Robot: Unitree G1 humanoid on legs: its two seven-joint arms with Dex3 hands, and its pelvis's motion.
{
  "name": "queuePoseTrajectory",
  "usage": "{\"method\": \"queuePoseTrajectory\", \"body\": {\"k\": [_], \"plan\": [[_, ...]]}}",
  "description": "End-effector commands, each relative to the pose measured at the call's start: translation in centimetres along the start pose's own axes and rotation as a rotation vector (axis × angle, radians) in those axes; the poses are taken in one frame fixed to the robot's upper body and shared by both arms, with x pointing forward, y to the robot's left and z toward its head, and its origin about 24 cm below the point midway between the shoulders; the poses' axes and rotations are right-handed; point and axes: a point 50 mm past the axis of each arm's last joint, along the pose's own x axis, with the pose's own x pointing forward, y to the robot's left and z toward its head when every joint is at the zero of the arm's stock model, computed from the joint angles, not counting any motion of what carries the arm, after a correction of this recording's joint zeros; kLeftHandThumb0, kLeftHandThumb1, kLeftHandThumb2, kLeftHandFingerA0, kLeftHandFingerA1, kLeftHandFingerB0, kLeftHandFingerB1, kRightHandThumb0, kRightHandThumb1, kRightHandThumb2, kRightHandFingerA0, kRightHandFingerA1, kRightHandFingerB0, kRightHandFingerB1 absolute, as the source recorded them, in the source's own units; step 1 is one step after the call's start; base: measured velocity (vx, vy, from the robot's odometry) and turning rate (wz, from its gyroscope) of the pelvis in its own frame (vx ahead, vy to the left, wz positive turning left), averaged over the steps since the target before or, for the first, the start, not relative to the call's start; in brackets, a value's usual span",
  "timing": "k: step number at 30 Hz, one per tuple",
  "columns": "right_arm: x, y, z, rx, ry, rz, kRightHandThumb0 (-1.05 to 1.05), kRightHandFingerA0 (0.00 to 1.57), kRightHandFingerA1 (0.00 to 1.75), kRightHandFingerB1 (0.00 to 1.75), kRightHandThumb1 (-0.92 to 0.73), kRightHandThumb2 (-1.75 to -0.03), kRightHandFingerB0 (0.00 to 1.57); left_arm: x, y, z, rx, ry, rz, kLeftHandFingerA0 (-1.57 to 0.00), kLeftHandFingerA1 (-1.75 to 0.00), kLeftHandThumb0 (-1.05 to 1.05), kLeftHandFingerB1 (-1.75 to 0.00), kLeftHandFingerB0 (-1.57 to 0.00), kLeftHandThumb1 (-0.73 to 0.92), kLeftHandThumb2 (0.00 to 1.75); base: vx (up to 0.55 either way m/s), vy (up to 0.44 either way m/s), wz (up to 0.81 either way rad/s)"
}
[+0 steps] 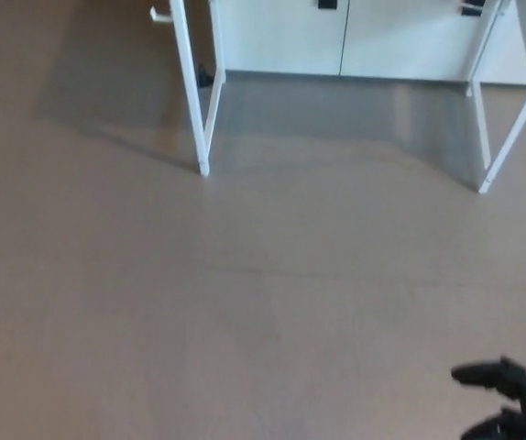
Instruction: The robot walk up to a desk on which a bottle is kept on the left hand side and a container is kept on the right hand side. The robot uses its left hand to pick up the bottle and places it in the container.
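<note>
One hand showing only: right hand (512, 403) is poking in at the bottom right over the bare brown floor (245, 312), fingers spread apart, gripping nothing. White table legs (194, 92) are standing at the far side, left pair and right pair, with white cabinet fronts (336, 41) behind them. Bottle, container and tabletop are lying outside the picture; left hand is too.

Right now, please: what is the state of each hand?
Left hand: not in view.
Right hand: open, fingers apart, holding nothing, at the lower right edge above the floor.
</note>
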Motion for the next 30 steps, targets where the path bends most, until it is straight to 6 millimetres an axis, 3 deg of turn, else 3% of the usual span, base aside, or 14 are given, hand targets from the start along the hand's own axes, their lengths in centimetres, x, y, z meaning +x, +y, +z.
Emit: {"method": "queuePoseTrajectory", "body": {"k": [1, 3, 8, 9, 12, 15, 16, 18, 19, 20, 22, 27, 28, 30], "plan": [[-0.9, 0.4, -1.2, 0.127, 0.109, 0.009, 0.28, 0.3, 0.9, 0.76, -0.91, -1.74, 0.07, -1.1, -0.3, -0.2, -0.058, -0.058, -0.019, -0.5, -0.44, -0.25, -0.42, -0.44, 0.58, 0.65, 0.42, 0.143, -0.15], [-0.9, 0.2, -0.7, 0.168, 0.117, -0.011, 0.21, 0.32, 0.92, 0.83, -0.91, -1.75, 0.16, -1.1, -0.6, 0.1, -0.082, -0.074, -0.024, -0.51, -0.44, -0.25, -0.42, -0.44, 0.58, 0.64, 0.46, 0.196, -0.23], [-0.6, 0.0, 1.0, 0.347, 0.088, -0.069, -0.02, 0.25, 0.91, 0.81, -0.89, -1.75, 0.08, -0.1, -1.0, 1.6, -0.15, -0.102, -0.008, -0.49, -0.43, -0.25, -0.42, -0.44, 0.59, 0.65, 0.52, -0.047, -0.29], [-0.8, 0.1, 0.9, 0.358, 0.092, -0.079, -0.06, 0.15, 0.85, 0.8, -0.88, -1.75, 0.07, 0.1, -1.3, 1.6, -0.182, -0.099, -0.008, -0.49, -0.44, -0.24, -0.42, -0.43, 0.58, 0.64, 0.37, 0.072, 0.06], [-1.3, 0.3, 0.3, 0.361, 0.115, -0.082, -0.02, 0.17, 0.85, 0.83, -0.88, -1.75, 0.12, 0.1, -2.2, 1.5, -0.224, -0.087, -0.012, -0.49, -0.44, -0.22, -0.42, -0.43, 0.6, 0.63, 0.32, 0.045, 0.12], [-1.6, 0.4, -0.2, 0.219, 0.135, -0.035, 0.11, 0.26, 0.85, 0.77, -0.92, -1.7, 0.11, 0.0, -2.3, 0.7, -0.203, -0.055, -0.01, -0.51, -0.45, -0.2, -0.42, -0.44, 0.6, 0.62, 0.33, -0.034, 0.18], [-1.7, 0.2, -0.3, 0.154, 0.142, -0.026, 0.31, 0.36, 1.13, 0.9, -0.48, -1.75, 0.13, -0.1, -2.3, 0.3, -0.177, -0.04, -0.014, -0.51, -0.44, -0.2, -0.41, -0.43, 0.59, 0.62, 0.4, -0.219, 0.3], [-1.6, -0.1, -0.4, 0.092, 0.148, -0.021, 0.31, 0.36, 1.13, 0.9, -0.48, -1.75, 0.13, -0.2, -2.2, -0.1, -0.149, -0.025, -0.02, -0.51, -0.44, -0.2, -0.41, -0.43, 0.59, 0.62, 0.44, -0.242, 0.31], [-1.6, -0.6, -0.6, 0.075, 0.154, -0.021, 0.32, 0.42, 0.95, 0.77, -0.45, -1.75, 0.13, -0.1, -2.2, -0.1, -0.128, -0.027, -0.024, -0.52, -0.45, -0.24, -0.42, -0.44, 0.57, 0.63, 0.49, -0.236, 0.93], [-1.6, -1.7, -0.7, 0.098, 0.165, -0.03, 0.13, 0.27, 0.84, 0.74, -0.92, -1.69, 0.07, 0.0, -2.1, 0.2, -0.112, -0.037, -0.027, -0.51, -0.45, -0.26, -0.43, -0.45, 0.56, 0.64, 0.6, -0.208, 0.47], [-1.7, -3.3, -1.0, 0.181, 0.205, -0.093, 0.07, 0.26, 0.79, 0.69, -0.92, -1.61, 0.09, 0.3, -1.5, 0.3, -0.145, -0.036, -0.023, -0.52, -0.45, -0.24, -0.43, -0.45, 0.58, 0.64, 0.55, -0.212, 0.12], [-2.6, -3.7, -2.4, 0.281, 0.237, -0.094, 0.01, 0.26, 0.8, 0.68, -0.92, -1.62, 0.05, 0.3, -0.2, 0.9, -0.189, -0.063, -0.016, -0.51, -0.44, -0.22, -0.42, -0.43, 0.62, 0.64, 0.38, -0.137, -0.06], [-2.8, -3.3, -2.6, 0.274, 0.252, -0.083, 0.14, 0.21, 0.83, 0.65, -0.54, -1.75, 0.0, 0.3, 0.2, 1.1, -0.198, -0.069, -0.015, -0.51, -0.45, -0.25, -0.42, -0.42, 0.61, 0.65, 0.29, -0.048, -0.08], [-3.0, -3.0, -2.8, 0.268, 0.27, -0.071, 0.14, 0.21, 0.83, 0.65, -0.54, -1.75, 0.0, 0.2, 0.5, 1.2, -0.205, -0.072, -0.015, -0.51, -0.45, -0.25, -0.42, -0.42, 0.61, 0.65, 0.31, -0.052, -0.14]]}}
